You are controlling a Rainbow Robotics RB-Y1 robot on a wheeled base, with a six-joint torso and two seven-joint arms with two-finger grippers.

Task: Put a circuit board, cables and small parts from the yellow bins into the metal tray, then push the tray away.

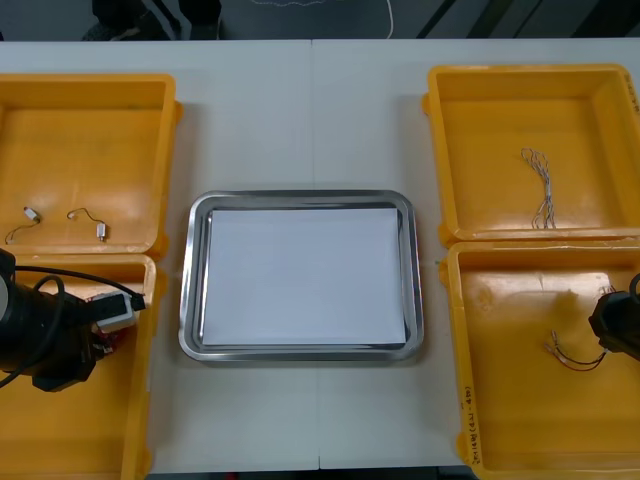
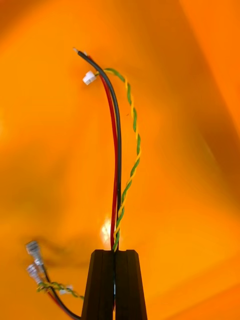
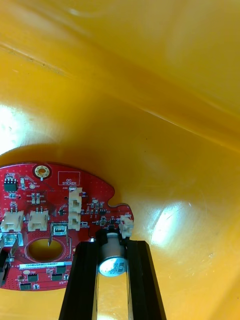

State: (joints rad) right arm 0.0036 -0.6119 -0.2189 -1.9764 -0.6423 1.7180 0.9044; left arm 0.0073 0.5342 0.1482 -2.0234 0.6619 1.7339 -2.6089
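Left jaws clamp the red circuit board (image 3: 50, 220), printed "QC STICKER"; right jaws pinch the cables (image 2: 118, 150) tight; metal tray (image 1: 190, 300) lies between the yellow bins (image 1: 140, 420).

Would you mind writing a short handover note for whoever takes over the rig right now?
Left gripper: in the near left bin, shut on the silver cylinder of the red circuit board.
Right gripper: in the near right bin, shut on the black, red and yellow cable bundle.
Metal tray: white inside, nothing in it.
Small metal parts lie in the far left bin; a twisted cable lies in the far right bin.
Done: nothing delivered.
Left: load the tray, then push it away.
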